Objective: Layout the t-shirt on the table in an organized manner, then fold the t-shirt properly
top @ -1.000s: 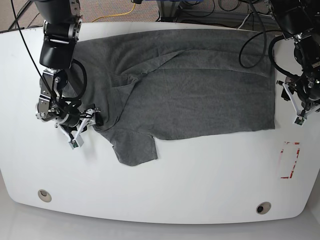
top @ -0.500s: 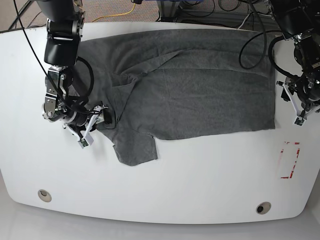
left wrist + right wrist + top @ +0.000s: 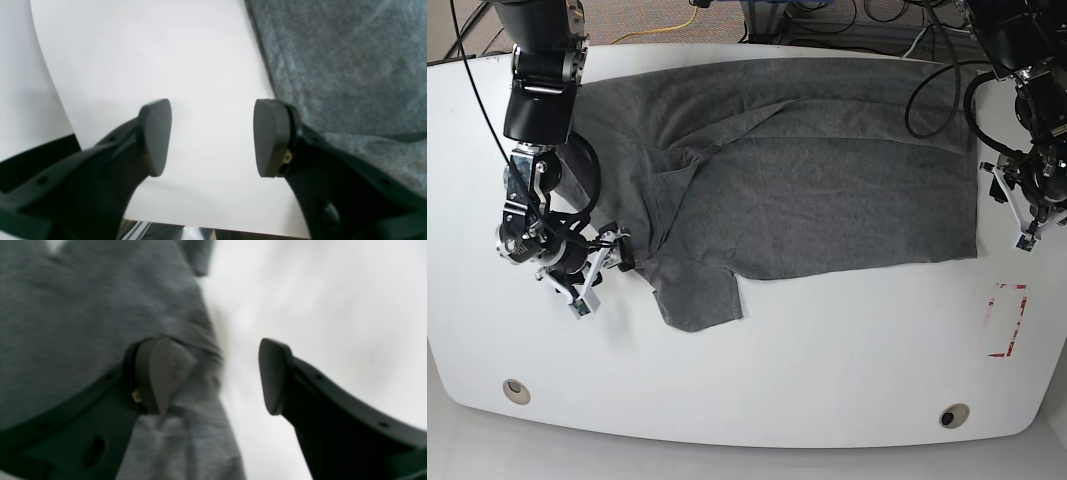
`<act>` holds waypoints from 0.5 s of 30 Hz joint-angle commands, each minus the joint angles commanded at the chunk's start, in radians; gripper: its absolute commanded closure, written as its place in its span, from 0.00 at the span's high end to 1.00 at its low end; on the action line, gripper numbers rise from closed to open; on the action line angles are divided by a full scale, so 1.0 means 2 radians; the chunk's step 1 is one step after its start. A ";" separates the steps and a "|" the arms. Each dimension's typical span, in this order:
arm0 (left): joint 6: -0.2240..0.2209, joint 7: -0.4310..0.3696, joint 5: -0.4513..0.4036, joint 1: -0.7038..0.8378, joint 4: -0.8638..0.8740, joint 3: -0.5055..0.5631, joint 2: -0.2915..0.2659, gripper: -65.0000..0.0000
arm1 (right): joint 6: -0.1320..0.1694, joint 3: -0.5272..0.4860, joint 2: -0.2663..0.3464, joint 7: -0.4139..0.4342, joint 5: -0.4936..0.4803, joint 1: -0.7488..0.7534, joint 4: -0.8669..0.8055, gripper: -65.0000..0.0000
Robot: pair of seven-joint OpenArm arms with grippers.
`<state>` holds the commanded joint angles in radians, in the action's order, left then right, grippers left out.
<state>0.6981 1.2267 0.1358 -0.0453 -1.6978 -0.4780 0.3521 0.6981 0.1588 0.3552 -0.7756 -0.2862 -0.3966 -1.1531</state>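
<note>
The dark grey t-shirt [image 3: 807,170] lies spread on the white table [image 3: 847,350], with one sleeve [image 3: 695,295] pointing at the front edge and a crease near the collar. My right gripper [image 3: 604,268] is at the shirt's left edge, beside that sleeve. It is open: one finger [image 3: 153,373] is over the cloth [image 3: 83,313] and the other [image 3: 273,376] over bare table. My left gripper [image 3: 1010,212] is open just off the shirt's right edge. In its wrist view, the fingers [image 3: 155,136] frame bare table [image 3: 166,50], and the cloth [image 3: 333,66] lies to their right.
A red tape rectangle [image 3: 1007,320] marks the table at the right. Two grommet holes [image 3: 515,389] [image 3: 953,415] sit near the front edge. Black cables [image 3: 927,70] hang over the back right, and a yellow cable [image 3: 677,25] lies beyond the back edge.
My right gripper went right to the shirt's sleeve edge, then came back left and down a little. The shirt and the left arm look the same.
</note>
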 joint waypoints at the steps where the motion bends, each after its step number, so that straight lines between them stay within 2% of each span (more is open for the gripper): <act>1: 0.000 0.000 0.000 0.000 0.000 0.000 0.000 0.55 | 0.000 0.000 0.003 0.011 0.000 0.000 0.015 0.60; 6: 0.000 0.000 0.000 0.001 0.000 0.000 0.000 0.55 | 0.000 -0.001 0.007 0.046 0.000 -0.002 0.052 0.60; 15: 0.000 0.000 0.000 0.001 0.000 0.000 0.001 0.55 | 0.000 -0.001 0.002 0.048 -0.001 -0.001 0.063 0.60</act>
<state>0.6981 1.2267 0.1358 -0.0437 -1.6978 -0.4780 0.3537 0.6981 0.1573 0.3583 -0.6805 -0.2877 -0.3982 -1.0273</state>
